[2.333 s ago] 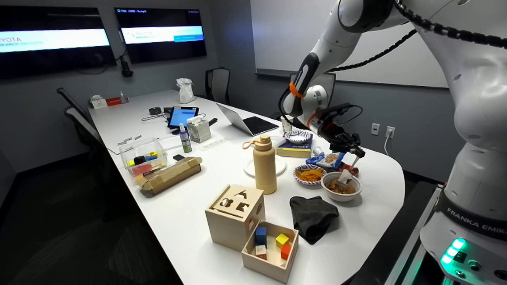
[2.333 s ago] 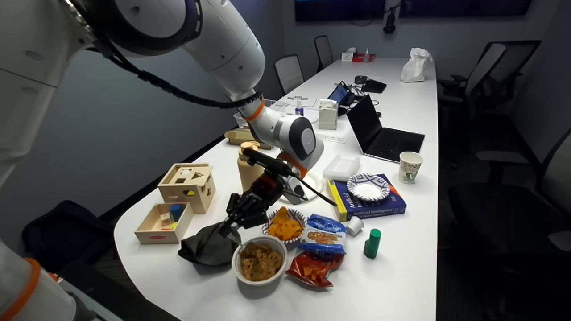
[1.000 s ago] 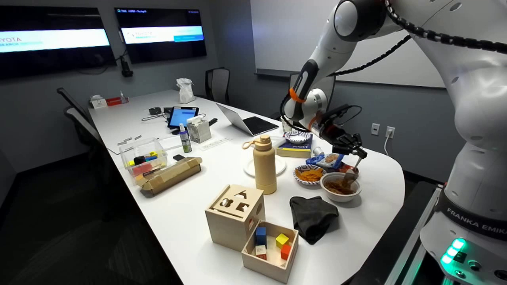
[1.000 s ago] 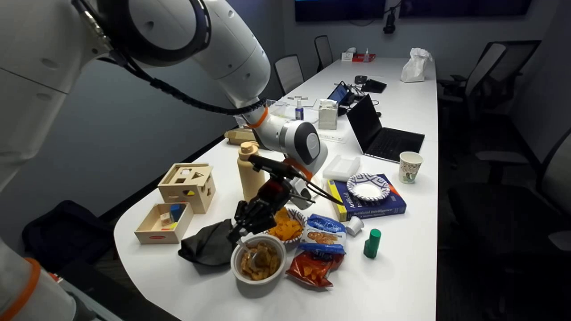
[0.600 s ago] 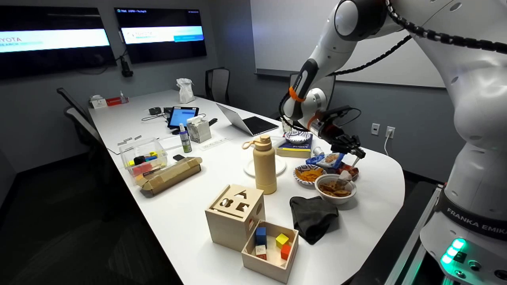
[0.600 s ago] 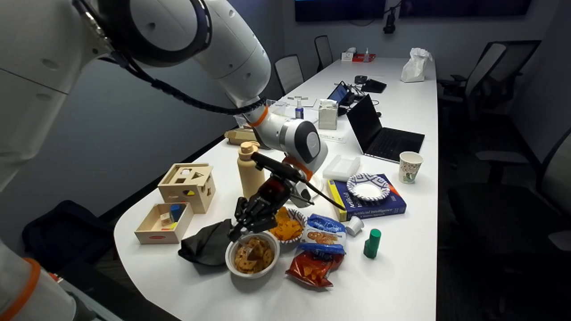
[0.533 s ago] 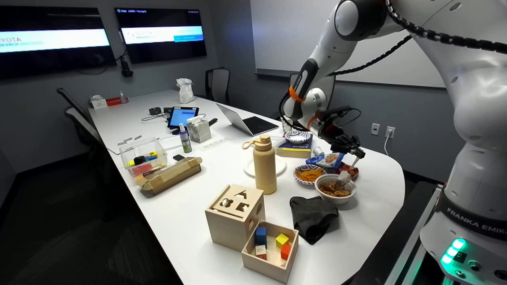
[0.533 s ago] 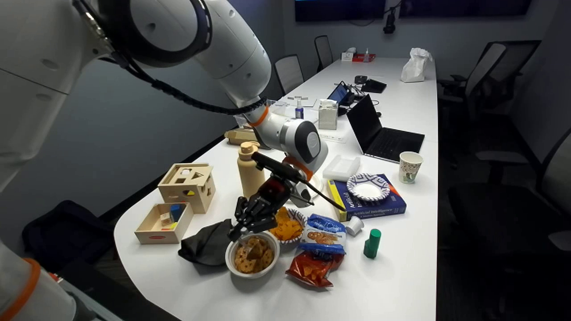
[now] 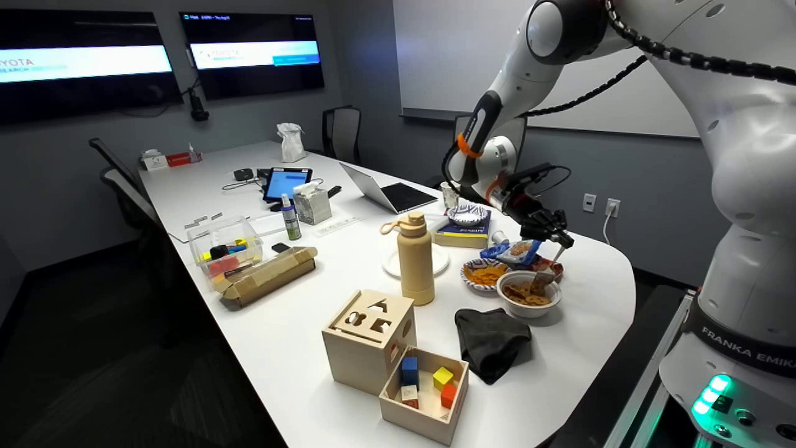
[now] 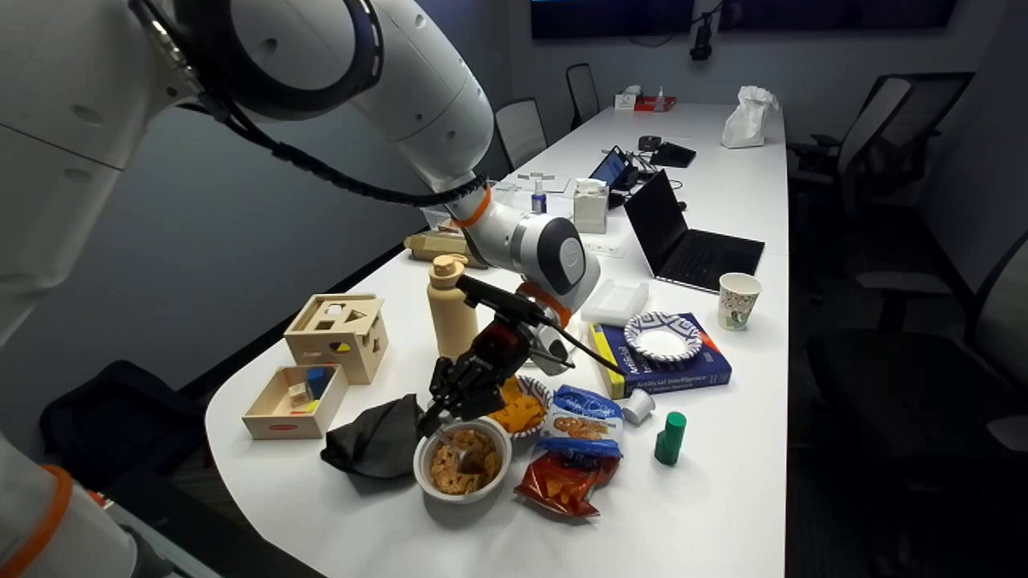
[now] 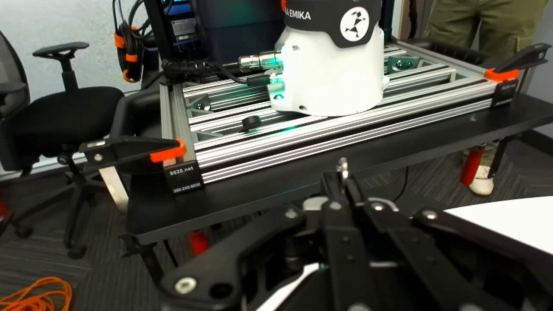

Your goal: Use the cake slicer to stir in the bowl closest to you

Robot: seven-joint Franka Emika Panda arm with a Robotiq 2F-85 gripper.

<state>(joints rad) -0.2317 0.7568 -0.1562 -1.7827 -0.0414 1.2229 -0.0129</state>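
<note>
The pale round bowl with orange-brown cookies stands upright near the table's end. It also shows in an exterior view. My gripper is shut on the cake slicer's handle above the bowl's edge. The slicer's blade slants down into the bowl, its lower end among the cookies. In an exterior view, the slicer enters from the bowl's upper left, below the gripper. In the wrist view, the shiny handle end stands between the gripper's fingertips; the blade and bowl are out of view.
A patterned bowl of orange chips stands close beside the pale bowl. A blue snack bag and a red one lie near it. A black cloth lies on the other side. A tan bottle stands farther off.
The slicer has been moving in the bowl. The bowl slid towards the black cloth, then shifted slightly back. The cookies lie differently, and the blade's tilt has changed. The gripper shifted only slightly, keeping its hold.
</note>
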